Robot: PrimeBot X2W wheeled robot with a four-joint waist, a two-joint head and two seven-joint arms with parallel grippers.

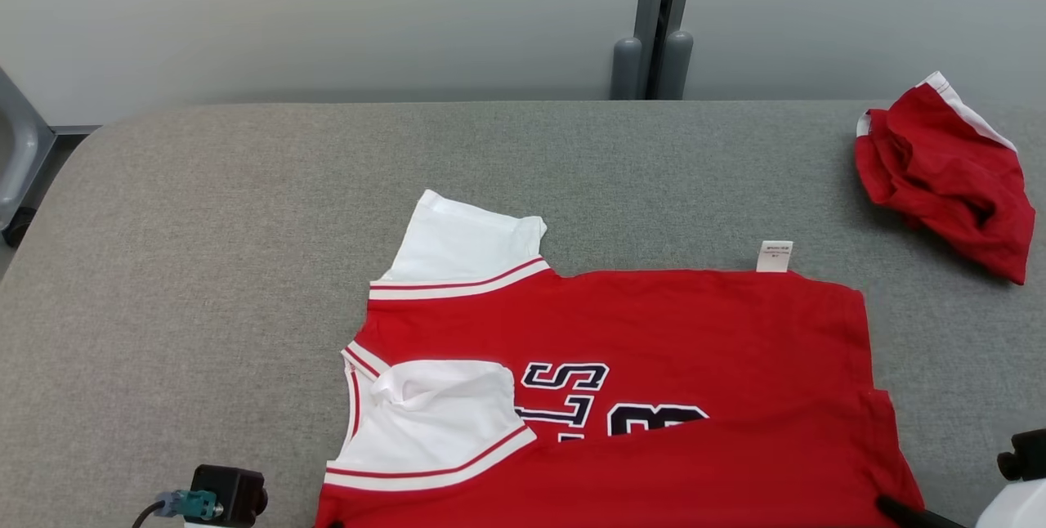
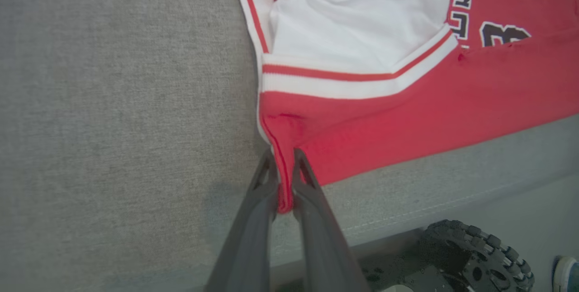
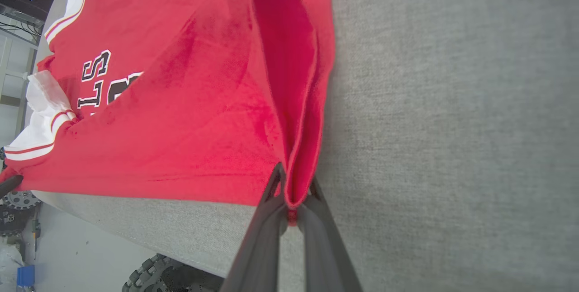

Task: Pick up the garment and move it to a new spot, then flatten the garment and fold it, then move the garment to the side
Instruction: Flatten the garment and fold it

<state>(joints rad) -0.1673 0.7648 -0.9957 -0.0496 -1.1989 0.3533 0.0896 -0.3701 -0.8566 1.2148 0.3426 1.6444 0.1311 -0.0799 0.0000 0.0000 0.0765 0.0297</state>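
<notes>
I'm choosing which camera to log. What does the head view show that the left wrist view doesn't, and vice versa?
Head view: a crumpled red garment at far right, a white label. Left wrist view: the left hand shut on a corner of the red jersey, a wheel below. Both: that jersey, its near white sleeve, the grey table.

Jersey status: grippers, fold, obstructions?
Left gripper shut on jersey corner; right gripper shut on hem. Near edge folded over lettering. Crumpled red garment apart, far right.

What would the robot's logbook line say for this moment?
left gripper: shut on jersey corner | right gripper: shut on jersey hem | jersey: flap over lettering | red cloth: on table, far right
</notes>
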